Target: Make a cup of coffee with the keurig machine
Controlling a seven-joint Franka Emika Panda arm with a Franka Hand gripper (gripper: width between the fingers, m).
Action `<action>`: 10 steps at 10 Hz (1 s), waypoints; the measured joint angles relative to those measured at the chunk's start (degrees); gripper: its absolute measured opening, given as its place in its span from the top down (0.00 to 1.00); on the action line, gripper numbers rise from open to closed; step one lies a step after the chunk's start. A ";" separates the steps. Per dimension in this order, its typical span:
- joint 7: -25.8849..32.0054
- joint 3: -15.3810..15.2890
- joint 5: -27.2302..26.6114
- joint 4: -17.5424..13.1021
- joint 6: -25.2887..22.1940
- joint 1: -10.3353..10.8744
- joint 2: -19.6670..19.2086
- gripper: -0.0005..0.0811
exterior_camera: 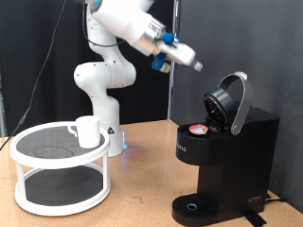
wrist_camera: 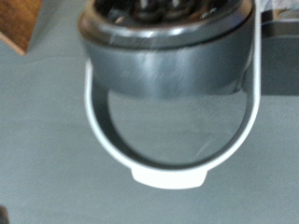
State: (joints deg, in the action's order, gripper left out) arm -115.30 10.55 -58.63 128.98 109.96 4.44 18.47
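Observation:
The keurig machine (exterior_camera: 225,156) stands at the exterior view's right, its rounded lid (exterior_camera: 230,102) hinged open. A small pod with a red-marked top (exterior_camera: 198,130) sits in the brew chamber. My gripper (exterior_camera: 194,63) hangs in the air above and to the left of the open lid, apart from it and angled down toward it, with nothing seen in it. The white cup (exterior_camera: 87,131) stands on the top tier of a white mesh stand at the exterior view's left. The wrist view is filled by the dark lid (wrist_camera: 168,61) and its silver rim loop (wrist_camera: 168,175); no fingers show there.
The white two-tier round mesh stand (exterior_camera: 59,168) sits on the brown table (exterior_camera: 142,194), in front of the robot's base (exterior_camera: 112,140). The machine's round drip base (exterior_camera: 194,208) is bare. A black curtain hangs behind.

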 joint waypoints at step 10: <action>-9.87 -6.88 5.73 -10.82 2.92 0.62 -4.61 0.09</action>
State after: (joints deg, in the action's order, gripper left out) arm -125.17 3.67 -52.90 118.16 112.88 5.06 13.86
